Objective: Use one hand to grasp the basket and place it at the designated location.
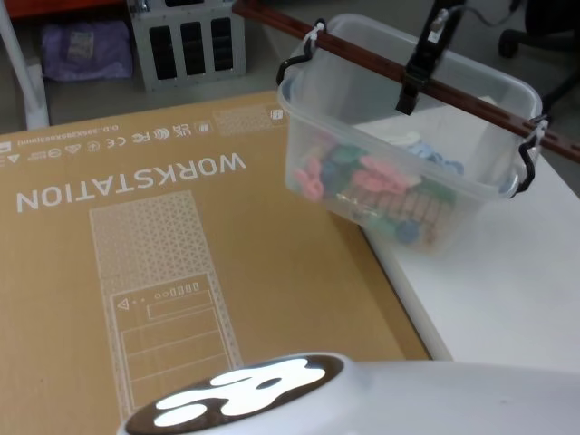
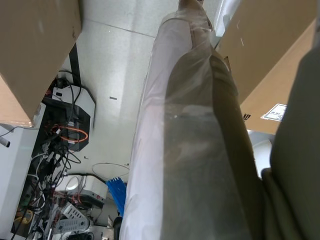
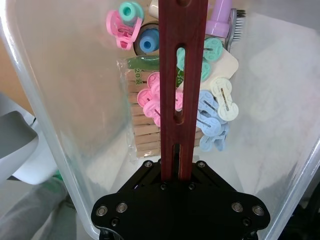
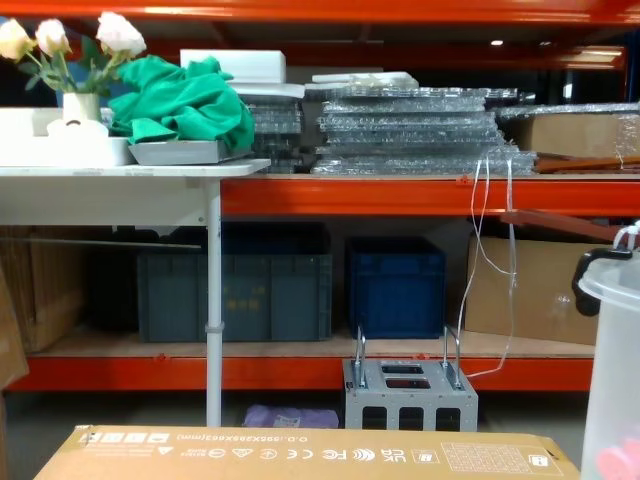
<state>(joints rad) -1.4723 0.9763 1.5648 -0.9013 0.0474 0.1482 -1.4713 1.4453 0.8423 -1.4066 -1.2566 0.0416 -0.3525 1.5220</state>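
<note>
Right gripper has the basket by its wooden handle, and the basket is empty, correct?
Not empty. The right wrist view shows the basket holds coloured clothes pegs. The right gripper does clamp the wooden handle.

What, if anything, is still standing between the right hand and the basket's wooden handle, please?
Nothing visible. The slim black right hand is already closed on the long red-brown wooden bar handle of the translucent clear plastic basket, which hangs tilted over the edge of the brown cardboard box and the white table.
</note>
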